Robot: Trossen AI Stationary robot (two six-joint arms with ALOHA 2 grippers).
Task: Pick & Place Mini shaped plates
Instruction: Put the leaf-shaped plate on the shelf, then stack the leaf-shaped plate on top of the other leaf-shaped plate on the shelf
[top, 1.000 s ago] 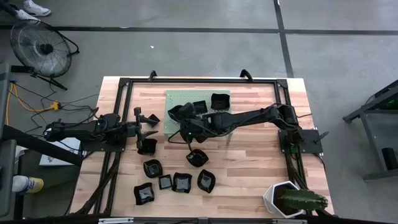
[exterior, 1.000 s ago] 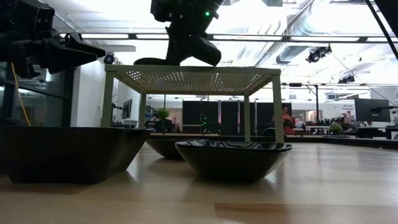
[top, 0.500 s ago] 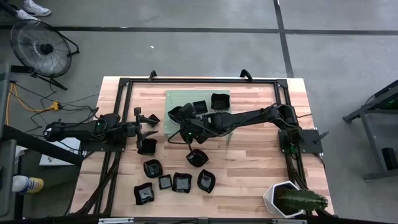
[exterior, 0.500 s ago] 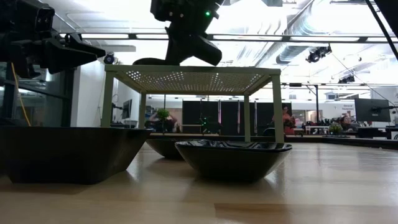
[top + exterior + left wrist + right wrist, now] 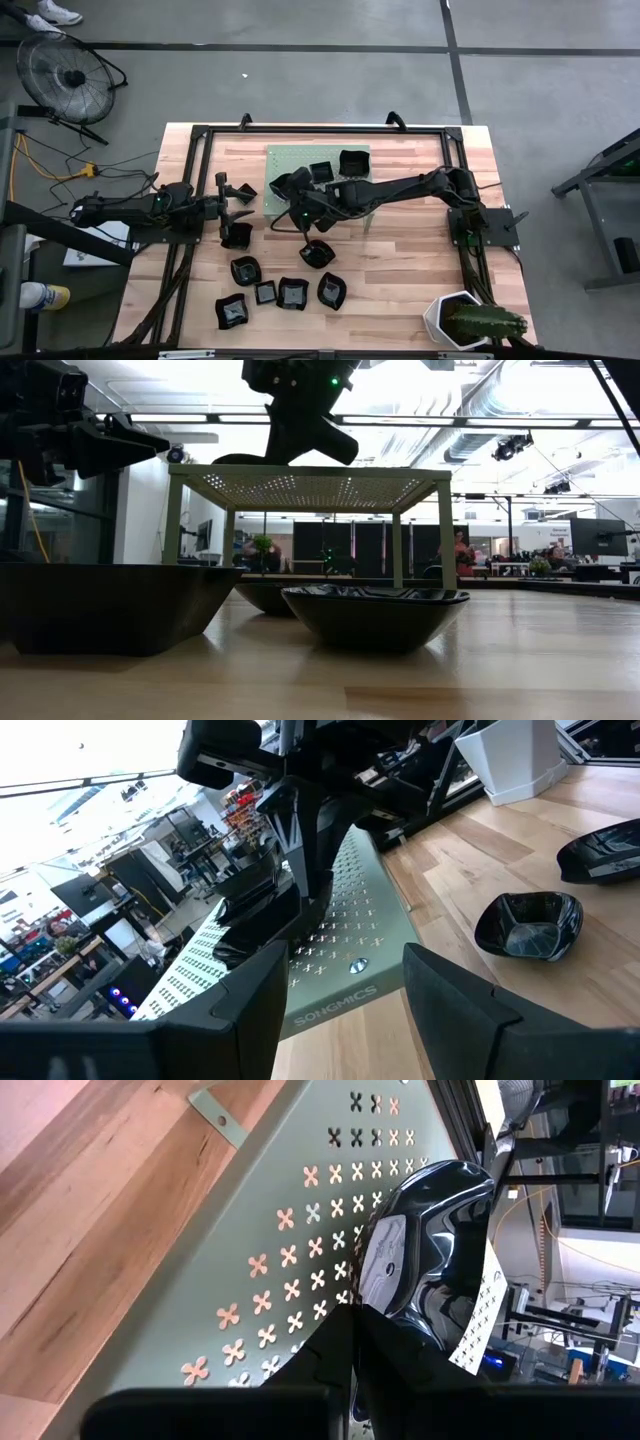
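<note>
Item: 1 mini shaped plate (image 5: 425, 1240), glossy black, clamped in my right gripper (image 5: 287, 190) over the green perforated stand (image 5: 290, 160). My left gripper (image 5: 243, 200): fingers apart, beside the stand.

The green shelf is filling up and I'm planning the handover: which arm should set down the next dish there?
Right. The right gripper already holds a black dish over the green shelf; the left gripper waits beside it.

The right end effector (image 5: 352, 1342) hides part of the black dish (image 5: 425, 1240).
</note>
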